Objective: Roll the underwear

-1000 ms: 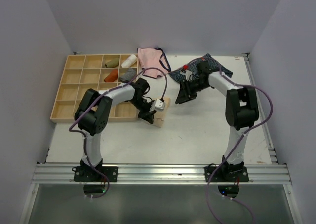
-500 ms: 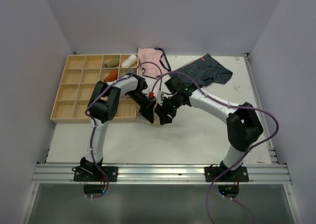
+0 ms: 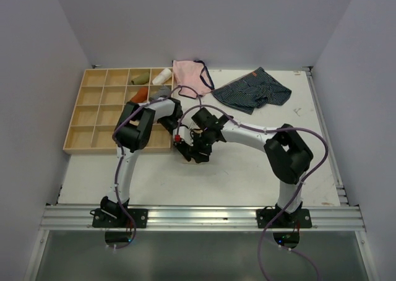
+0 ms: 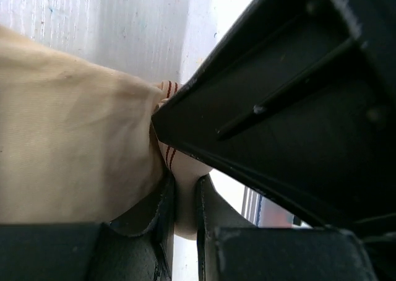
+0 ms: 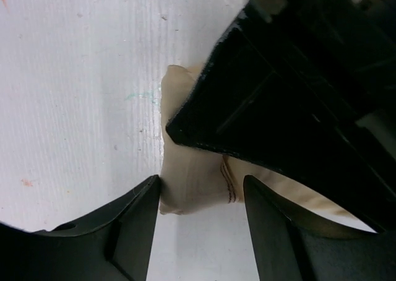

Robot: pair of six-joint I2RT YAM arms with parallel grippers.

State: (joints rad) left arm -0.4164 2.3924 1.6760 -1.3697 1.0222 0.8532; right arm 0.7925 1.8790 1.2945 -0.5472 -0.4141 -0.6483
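The underwear (image 4: 74, 145) is a pale peach-beige cloth bundle with thin red stitching, lying on the white table. In the left wrist view my left gripper (image 4: 184, 191) is shut on a fold at its end. In the right wrist view my right gripper (image 5: 201, 197) is open, with one finger on each side of the bundle's end (image 5: 192, 176). The left finger touches the cloth. In the top view both grippers meet just right of the tray, left (image 3: 184, 148) and right (image 3: 198, 153), and they hide nearly all the underwear.
A wooden compartment tray (image 3: 80, 117) with several rolled items stands at the left, its corner close to the grippers. A pink pair with dark trim (image 3: 189, 77) and a navy striped pair (image 3: 253, 90) lie at the back of the table.
My right arm swung left from the navy striped pair and came down over the underwear beside my left gripper. The left gripper stayed closed on the cloth and shifted slightly.
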